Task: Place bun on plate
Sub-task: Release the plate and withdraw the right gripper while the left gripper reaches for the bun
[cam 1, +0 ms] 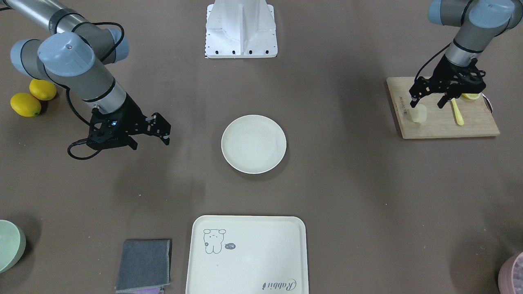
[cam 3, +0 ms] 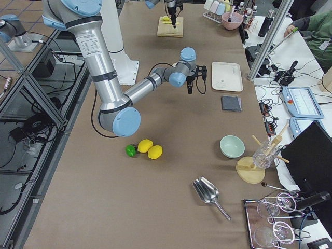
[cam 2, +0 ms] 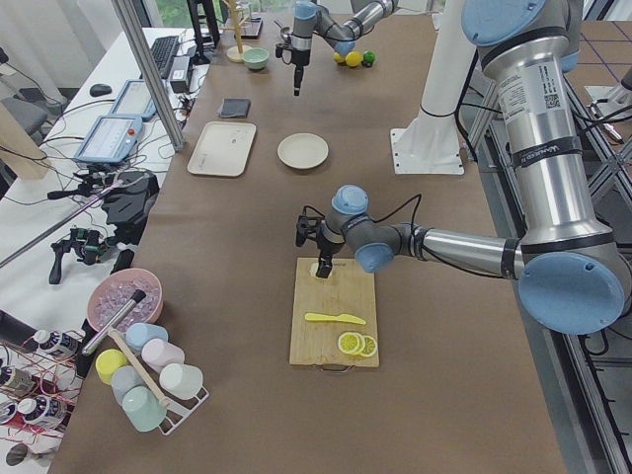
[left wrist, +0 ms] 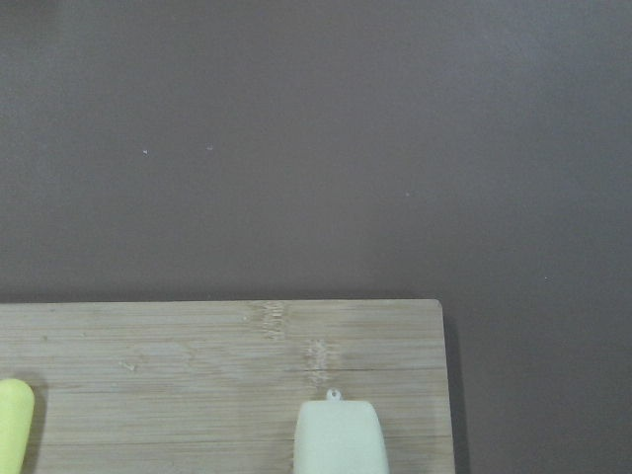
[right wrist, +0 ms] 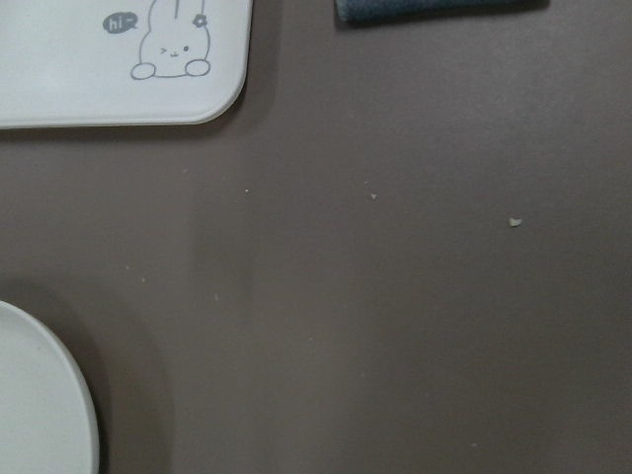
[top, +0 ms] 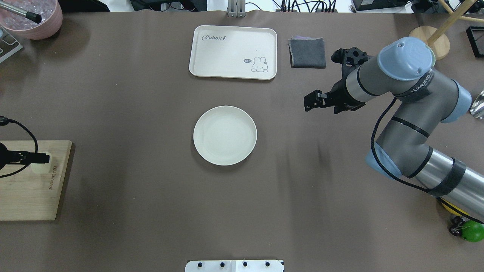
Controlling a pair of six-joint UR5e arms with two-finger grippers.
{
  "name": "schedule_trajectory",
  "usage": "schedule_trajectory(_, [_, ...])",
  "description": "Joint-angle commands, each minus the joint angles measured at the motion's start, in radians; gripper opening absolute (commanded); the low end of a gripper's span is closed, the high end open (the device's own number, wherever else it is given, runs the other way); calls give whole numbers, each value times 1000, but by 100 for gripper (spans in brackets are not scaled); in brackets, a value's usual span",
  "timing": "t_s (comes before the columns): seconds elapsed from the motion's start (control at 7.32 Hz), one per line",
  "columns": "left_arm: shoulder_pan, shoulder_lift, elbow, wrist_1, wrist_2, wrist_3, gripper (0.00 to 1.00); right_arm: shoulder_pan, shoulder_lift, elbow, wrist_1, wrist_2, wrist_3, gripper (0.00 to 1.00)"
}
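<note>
Hanging open over the bun (cam 1: 419, 114) on the board (cam 1: 470, 126), the left hand (cam 1: 427, 104) may squash it by closing too hard.

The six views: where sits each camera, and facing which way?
Front-facing: across the table, facing the robot base; shows left arm, right arm.
Overhead: above the table, down on the plate; mostly right arm.
Exterior left: table's left end; left arm near, over the cutting board.
Exterior right: right end; right arm near.
Left wrist: down on board and bun; no body.
Right wrist: down on table, rabbit tray corner; no body.
Shared: the plate, in front-facing and overhead.
</note>
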Motion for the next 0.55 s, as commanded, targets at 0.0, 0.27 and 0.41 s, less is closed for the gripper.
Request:
schedule_trajectory(0.0, [51, -18, 18, 1, 44, 4, 97, 22, -31, 0, 1, -5, -32, 100])
schedule_trajectory(0.27, [65, -33, 36, 1, 53, 13, 97, 46, -51, -3, 1, 3, -49, 100])
schedule_trajectory(0.41, [65, -32, 36, 1, 53, 15, 97, 46, -53, -3, -1, 0, -49, 100])
